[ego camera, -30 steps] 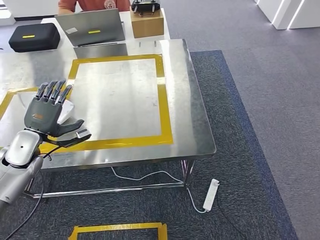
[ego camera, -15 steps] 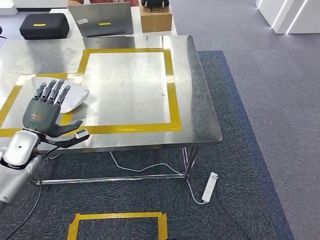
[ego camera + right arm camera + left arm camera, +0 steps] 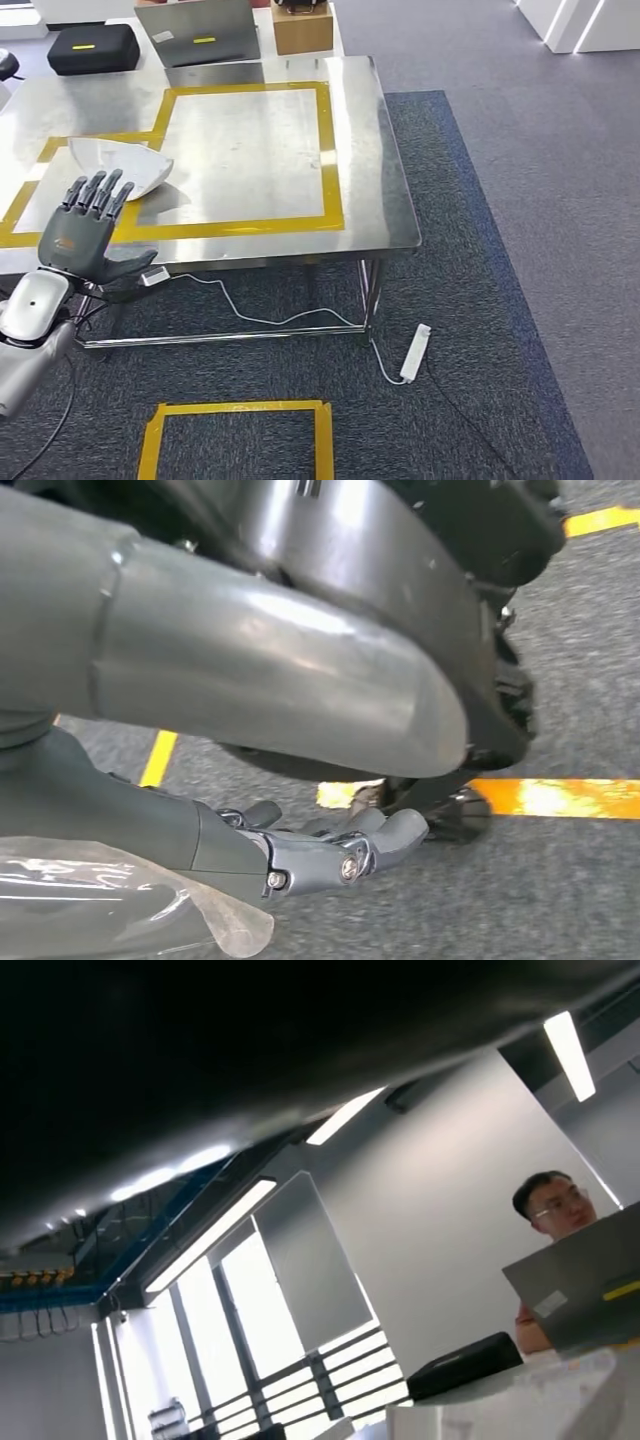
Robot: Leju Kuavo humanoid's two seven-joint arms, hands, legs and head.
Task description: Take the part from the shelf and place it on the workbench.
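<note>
A: The big stainless-steel counter (image 3: 362, 150) with its yellow tape frames carries the white curved shell part (image 3: 121, 165) near its left end, straddling the tape between the two frames. So the part looks placed. What worries you?

B: The robot's left hand (image 3: 84, 232). It is released, fingers spread, grasping nothing, raised over the counter's near edge close to the part. Any careless sweep of that arm could clip the part and push it along the steel, which looks slick.

A: Could it go off the counter?

B: Probably not far; it sits well in from the near edge. More likely it skids or rocks on its curved underside.

A: And the right hand (image 3: 332, 855)?

B: Hanging low over the grey carpet, fingers loosely curled with nothing in them; I judge it no threat.

A: Smaller hazards?

B: The white cable (image 3: 287, 320) and power strip (image 3: 415, 352) on the floor under the counter's right corner could snag a foot.
</note>
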